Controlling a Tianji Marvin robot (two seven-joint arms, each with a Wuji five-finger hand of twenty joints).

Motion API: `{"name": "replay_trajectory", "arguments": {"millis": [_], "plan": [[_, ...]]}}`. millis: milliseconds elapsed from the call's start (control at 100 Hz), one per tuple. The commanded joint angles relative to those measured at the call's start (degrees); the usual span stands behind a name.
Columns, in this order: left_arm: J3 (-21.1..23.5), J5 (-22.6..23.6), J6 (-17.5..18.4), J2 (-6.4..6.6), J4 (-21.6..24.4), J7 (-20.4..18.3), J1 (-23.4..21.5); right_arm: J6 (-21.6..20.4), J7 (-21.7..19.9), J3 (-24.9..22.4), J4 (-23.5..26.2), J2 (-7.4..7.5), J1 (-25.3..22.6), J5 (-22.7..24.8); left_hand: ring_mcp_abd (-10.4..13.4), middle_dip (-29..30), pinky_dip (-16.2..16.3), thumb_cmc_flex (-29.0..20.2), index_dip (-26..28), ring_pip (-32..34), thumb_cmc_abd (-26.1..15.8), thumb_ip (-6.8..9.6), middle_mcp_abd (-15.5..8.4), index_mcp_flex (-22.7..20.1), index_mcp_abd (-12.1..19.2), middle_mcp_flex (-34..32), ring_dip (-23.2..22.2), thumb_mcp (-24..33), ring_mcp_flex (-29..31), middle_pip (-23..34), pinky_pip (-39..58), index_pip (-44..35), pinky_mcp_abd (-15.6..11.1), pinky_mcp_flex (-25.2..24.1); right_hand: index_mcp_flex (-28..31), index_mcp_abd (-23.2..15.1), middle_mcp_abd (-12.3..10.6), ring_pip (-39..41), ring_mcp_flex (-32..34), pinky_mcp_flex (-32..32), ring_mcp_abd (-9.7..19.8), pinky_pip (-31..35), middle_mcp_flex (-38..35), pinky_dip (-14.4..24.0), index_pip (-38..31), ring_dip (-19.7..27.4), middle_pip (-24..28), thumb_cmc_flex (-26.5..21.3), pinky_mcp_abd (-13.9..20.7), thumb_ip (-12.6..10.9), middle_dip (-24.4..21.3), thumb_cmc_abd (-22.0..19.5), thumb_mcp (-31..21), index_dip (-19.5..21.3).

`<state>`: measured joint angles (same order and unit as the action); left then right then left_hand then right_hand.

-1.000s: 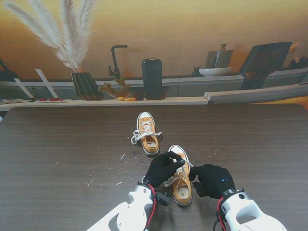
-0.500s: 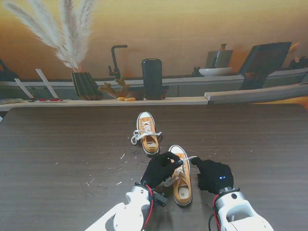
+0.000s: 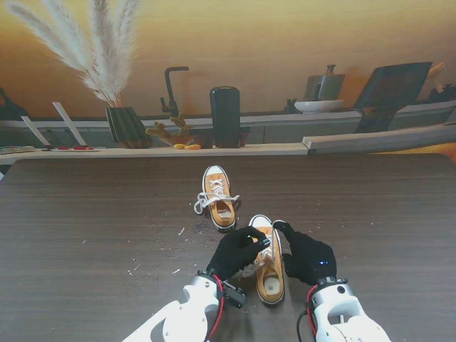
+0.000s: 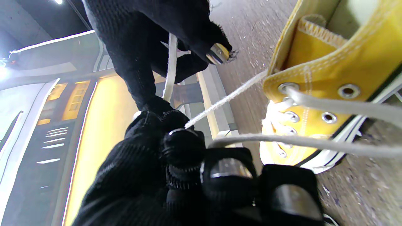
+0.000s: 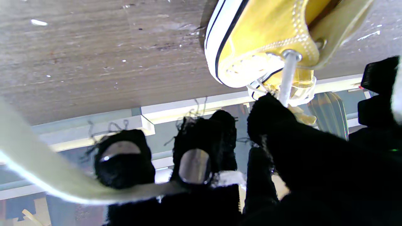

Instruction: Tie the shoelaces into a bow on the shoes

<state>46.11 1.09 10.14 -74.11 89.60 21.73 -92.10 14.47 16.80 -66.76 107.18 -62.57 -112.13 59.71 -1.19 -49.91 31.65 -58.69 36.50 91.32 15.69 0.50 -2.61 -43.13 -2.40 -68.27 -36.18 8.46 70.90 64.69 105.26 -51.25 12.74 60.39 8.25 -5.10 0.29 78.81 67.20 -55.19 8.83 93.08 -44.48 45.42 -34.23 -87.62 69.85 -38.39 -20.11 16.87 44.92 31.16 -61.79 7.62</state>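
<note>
The nearer yellow canvas sneaker (image 3: 269, 265) lies on the dark wooden desk (image 3: 85, 214). Beside it, the left hand (image 3: 239, 251) pinches its white shoelace (image 4: 226, 99) between closed fingers (image 5: 194, 147), and the right hand is opening.

Two yellow canvas shoes with white rubber soles and toe caps lie on the dark wood table, both with toes pointing away from me; the far shoe (image 3: 217, 197) stands upright near the table's middle, its white laces loose and spilling in loops off its left side; the near shoe (image 3: 269, 267) sits closer to me and slightly to the right, upright, its opening showing a pale insole; its white shoelaces (image 4: 226, 99) run from the metal eyelets out to both sides, drawn fairly taut, not yet knotted into a bow; one flat lace strand (image 5: 44, 175) crosses close to the right wrist camera, blurred.
</note>
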Motion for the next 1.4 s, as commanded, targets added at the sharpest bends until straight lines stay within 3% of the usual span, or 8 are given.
{"name": "replay_trajectory", "arguments": {"millis": [0, 390, 490, 610, 800, 970, 1190, 1390], "plan": [[0.17, 0.11, 0.11, 0.20, 0.90, -1.07, -0.35, -0.57, -0.13, 0.33, -0.90, -0.44, 0.33, 0.31, 0.19, 0.23, 0.16, -1.39, -1.41, 1.47, -0.83, -0.21, -0.24, 0.92, 1.28, -0.24, 0.64, -1.92, 2.14, 0.83, 11.93, -0.98, -2.07, 1.57, -3.09, -1.33, -1.01, -0.08, -1.31, 0.37, 1.30, -0.13, 1.52, 0.97, 4.17, -2.33, 2.00, -2.60, 0.27, -1.33, -0.85, -0.12, 0.44, -2.60], [1.01, -0.49, 1.78, 0.99, 1.89, -2.77, -1.51, -4.19, 8.24, 1.93, -6.17, -1.83, 2.64, -4.01, 0.45, 0.18, 0.05, -0.61, -4.61, 1.51, 0.18, 0.74, -0.42, 0.93, 2.84, -0.40, 0.53, -2.04, 2.15, 0.78, 11.95, 1.17, -2.07, 1.57, 0.89, -4.18, 0.12, -7.31, -9.17, 10.75, -3.42, -7.11, 8.51, 1.09, 36.26, -2.33, -1.86, 4.04, -0.85, -1.24, -4.64, -1.85, -0.07, 1.93], [1.82, -0.39, 1.91, 1.42, 2.95, -3.28, -2.47, -5.43, 10.16, 1.93, -7.25, -1.94, 2.89, -3.82, 0.46, 0.13, -0.04, 0.63, -9.84, 1.49, 0.72, 1.58, -0.34, 1.95, 2.79, -0.36, 0.49, -1.84, 2.15, 0.72, 11.97, 5.00, -2.13, 1.57, 1.21, -5.86, 2.19, -26.31, -16.48, 22.37, -11.35, -17.95, 16.96, -1.77, 36.59, -1.66, -10.55, 10.41, -1.25, -8.91, -9.50, -5.63, -1.58, -0.95], [2.98, 0.52, 1.95, 1.83, 4.16, -3.14, -3.77, -7.47, 12.15, 1.58, -8.08, -2.00, 2.82, -3.52, 0.48, -0.04, -0.35, 3.46, -15.16, 1.31, 1.38, 2.33, 0.12, 4.13, 1.59, 0.21, 0.53, -1.47, 2.15, 0.25, 11.62, 12.82, -2.31, 1.55, 1.09, -7.48, 4.61, -61.05, -21.96, 37.57, -25.02, -35.07, 25.47, -12.09, 36.07, 19.24, -23.67, 16.23, -0.12, -8.85, -21.64, -4.81, -1.79, 0.01], [4.73, 1.25, 1.51, 2.47, 6.06, -3.51, -5.78, -8.72, 13.70, 0.44, -7.35, -1.96, 1.63, -2.53, 0.54, -0.33, -0.68, 5.60, -16.43, 0.99, 0.62, 2.52, 0.30, 4.94, -0.32, 0.81, 0.60, -0.10, 2.14, -0.18, 11.35, 17.70, -2.51, 1.53, 0.77, -9.49, 4.09, -71.76, -35.85, 51.87, -31.40, -47.93, 33.86, -24.18, 34.73, 58.62, -31.38, 23.97, 1.39, -8.27, -26.50, -3.97, -0.72, 10.14], [5.99, 1.91, 1.37, 2.93, 7.28, -3.85, -7.28, -7.51, 15.86, -0.67, -5.35, -2.00, -0.19, -0.61, 0.50, -0.41, -0.88, 5.97, -16.38, 0.85, 0.35, 2.49, 0.56, 4.79, -0.59, 1.01, 0.63, 0.33, 2.14, -0.33, 11.13, 18.35, -2.42, 1.48, -1.41, -14.21, 4.40, -73.90, -40.34, 55.42, -33.26, -48.70, 34.42, -28.66, 14.76, 67.80, -35.09, 25.63, 0.28, -7.92, -27.95, -5.94, 4.93, 5.01], [8.40, 5.17, 0.62, 3.70, 9.23, -3.71, -9.59, -2.49, 16.24, -1.29, -2.39, -2.30, -2.75, 0.22, 0.48, -0.48, -1.01, 6.41, -16.11, 0.80, 0.34, 2.49, 0.69, 4.13, -0.85, 0.85, 0.62, 0.58, 2.15, -0.39, 11.20, 18.41, -2.34, 1.51, -1.65, -19.73, 5.14, -67.02, -18.70, 39.96, -31.15, -30.21, 32.47, -12.09, -2.68, 59.80, -5.03, 26.55, -0.16, -7.19, -7.17, -3.62, 8.05, 1.98], [10.28, 6.35, 0.02, 4.07, 10.94, -3.58, -11.38, -4.67, 17.33, -1.23, -2.44, -3.07, -2.75, -3.58, 0.48, -0.52, -1.07, 6.07, -15.91, 0.79, 0.62, 2.46, 0.64, 3.82, -0.78, 0.67, 0.60, 0.90, 2.16, -0.45, 11.33, 18.42, -2.30, 1.50, -2.71, -15.14, 2.58, -61.62, 3.41, 27.98, -31.60, -10.95, 16.34, -0.47, -4.13, 79.34, 1.39, 25.07, 3.47, -7.45, 6.89, -2.80, 6.05, 1.87]]}}
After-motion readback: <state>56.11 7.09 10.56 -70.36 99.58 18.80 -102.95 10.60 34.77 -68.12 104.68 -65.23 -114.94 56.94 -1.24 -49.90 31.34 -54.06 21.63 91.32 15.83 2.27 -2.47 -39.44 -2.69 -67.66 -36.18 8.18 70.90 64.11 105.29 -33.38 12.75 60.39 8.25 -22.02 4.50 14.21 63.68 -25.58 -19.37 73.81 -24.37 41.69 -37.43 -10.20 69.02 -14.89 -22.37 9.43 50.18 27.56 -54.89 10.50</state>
